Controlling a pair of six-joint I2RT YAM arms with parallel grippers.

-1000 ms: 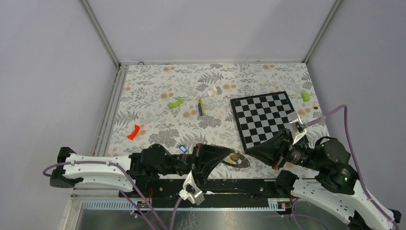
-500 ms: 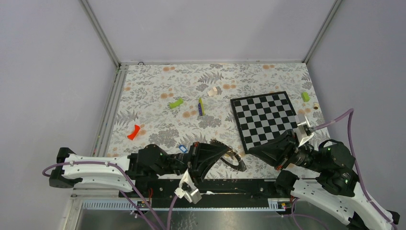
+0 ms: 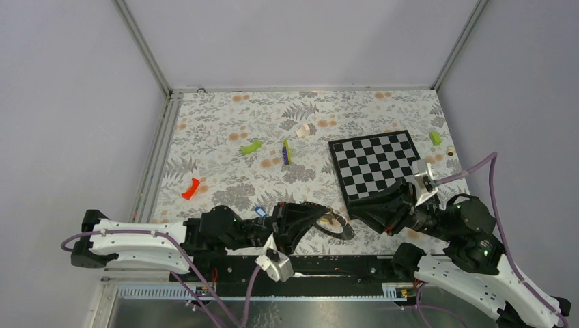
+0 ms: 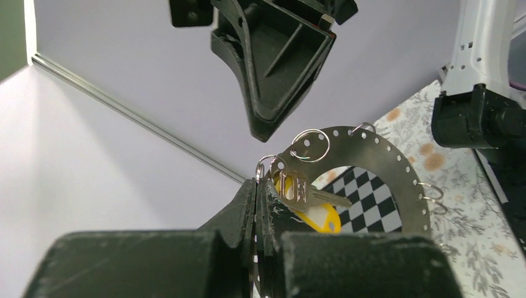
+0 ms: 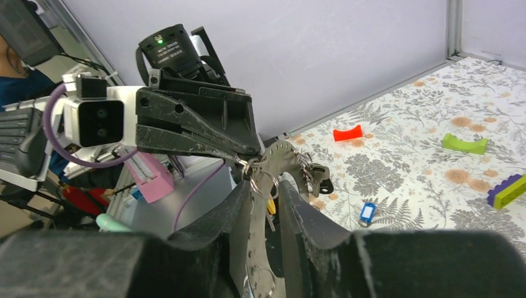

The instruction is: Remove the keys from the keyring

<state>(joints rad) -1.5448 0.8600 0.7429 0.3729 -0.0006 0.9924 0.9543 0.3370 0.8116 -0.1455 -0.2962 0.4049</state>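
Your left claw (image 4: 256, 186) clamped on keyring (image 4: 411, 192) rim, lower centre; right claw (image 5: 268, 195) jaws apart, short of it.

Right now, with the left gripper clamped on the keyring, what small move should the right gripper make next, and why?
Probably move the right gripper in toward the yellow-tagged key. The left gripper is shut on the edge of the keyring, steadying it, and the right jaws stand open clear of the ring, with nothing between them.
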